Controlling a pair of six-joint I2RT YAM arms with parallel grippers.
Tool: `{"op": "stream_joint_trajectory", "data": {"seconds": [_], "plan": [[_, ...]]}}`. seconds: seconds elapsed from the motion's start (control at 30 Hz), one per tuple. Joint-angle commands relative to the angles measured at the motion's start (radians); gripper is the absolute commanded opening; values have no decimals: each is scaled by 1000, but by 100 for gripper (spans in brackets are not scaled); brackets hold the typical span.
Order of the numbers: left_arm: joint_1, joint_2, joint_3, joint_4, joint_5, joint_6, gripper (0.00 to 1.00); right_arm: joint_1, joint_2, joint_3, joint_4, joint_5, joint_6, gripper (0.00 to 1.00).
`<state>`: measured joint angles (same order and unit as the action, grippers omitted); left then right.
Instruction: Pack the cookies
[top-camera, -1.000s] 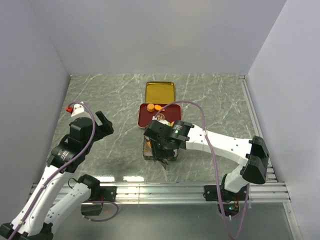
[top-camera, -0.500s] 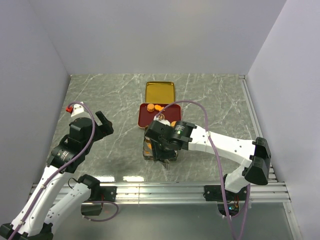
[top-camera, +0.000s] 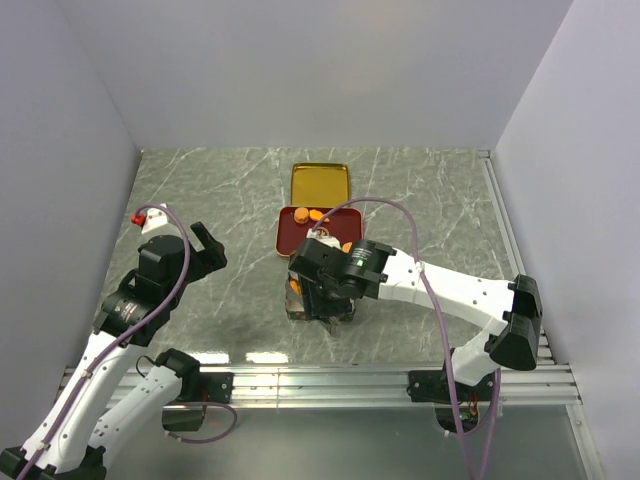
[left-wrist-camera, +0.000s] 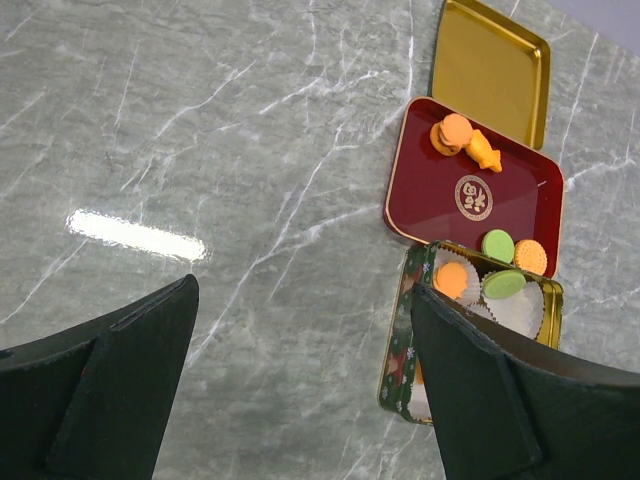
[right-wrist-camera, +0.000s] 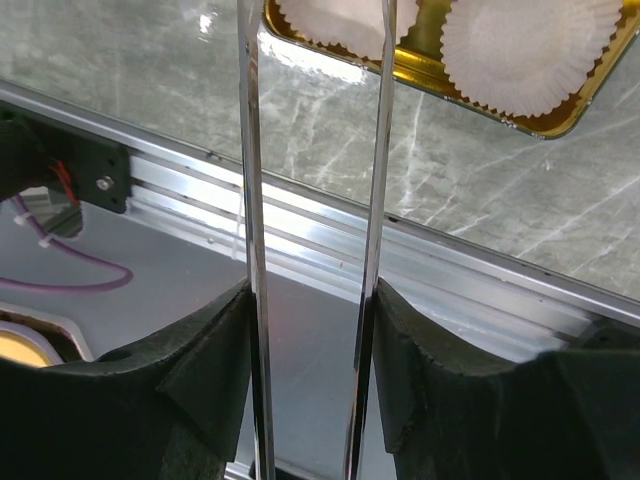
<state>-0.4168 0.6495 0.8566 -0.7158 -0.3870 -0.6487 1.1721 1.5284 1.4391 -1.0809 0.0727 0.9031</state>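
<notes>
Two orange cookies (left-wrist-camera: 455, 133) and a fish-shaped one (left-wrist-camera: 484, 152) lie in the dark red tray (left-wrist-camera: 440, 215). More cookies (left-wrist-camera: 497, 245), orange and green, sit in the gold-lined tin (left-wrist-camera: 400, 340), some in white paper cups (right-wrist-camera: 525, 45). My right gripper (top-camera: 322, 300) hovers over the tin's near end. It is shut on a pair of thin metal tongs (right-wrist-camera: 250, 150), whose blades stand apart with their tips out of view. My left gripper (left-wrist-camera: 305, 300) hangs open and empty over bare table, left of the tin.
An empty gold tray (top-camera: 320, 182) lies behind the red tray (top-camera: 290, 235). An aluminium rail (right-wrist-camera: 450, 270) runs along the table's near edge, just below the tin (top-camera: 295, 300). White walls close in the left, right and back.
My right wrist has risen slightly over the tin's near end. The left arm has not moved.
</notes>
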Motion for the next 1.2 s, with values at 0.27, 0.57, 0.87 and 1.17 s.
{"op": "stream_joint_trajectory", "data": {"seconds": [0.27,0.57,0.87,1.17], "plan": [[-2,-17,4,21,-13,-11,93,6,10,222,-103,71,-26,54],[-2,-14,4,19,-10,-9,93,-8,65,418,-223,141,-70,54],[-8,-19,4,16,-19,-14,93,-121,73,495,-249,151,-151,54],[-14,-22,5,16,-19,-14,94,-268,142,560,-257,134,-253,54]]}}
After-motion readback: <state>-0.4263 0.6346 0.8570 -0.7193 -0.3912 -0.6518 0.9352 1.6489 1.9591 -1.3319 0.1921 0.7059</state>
